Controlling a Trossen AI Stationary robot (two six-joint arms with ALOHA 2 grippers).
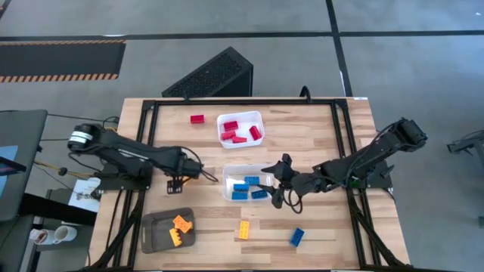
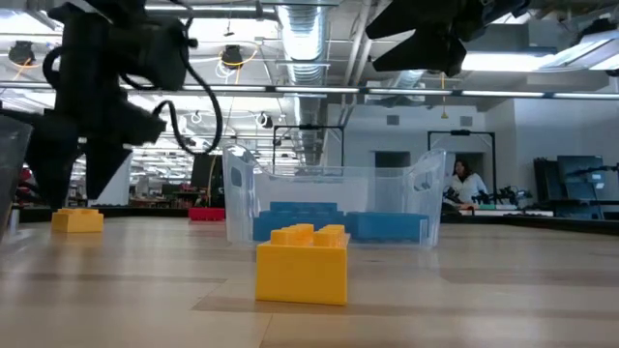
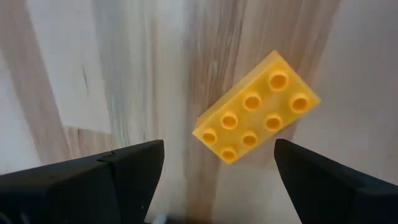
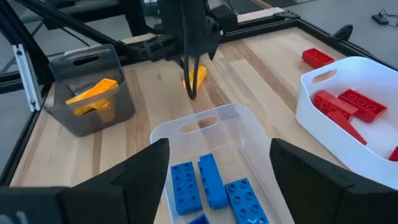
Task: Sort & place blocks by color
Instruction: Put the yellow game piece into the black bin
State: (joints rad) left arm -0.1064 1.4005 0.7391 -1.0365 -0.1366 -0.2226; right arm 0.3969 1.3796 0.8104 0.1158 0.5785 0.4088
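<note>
Two grippers stand open: left gripper (image 1: 179,183) above a yellow block (image 3: 256,107), right gripper (image 1: 278,189) over the clear tray (image 1: 231,172).

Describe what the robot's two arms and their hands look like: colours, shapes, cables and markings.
Both arms are black, jointed, tube-like links. The left arm has a white band near its base and thin black cables looping beside its hand. The right arm ends in a similar hand with two broad, flat, matte black fingers. No lettering is readable.
</note>
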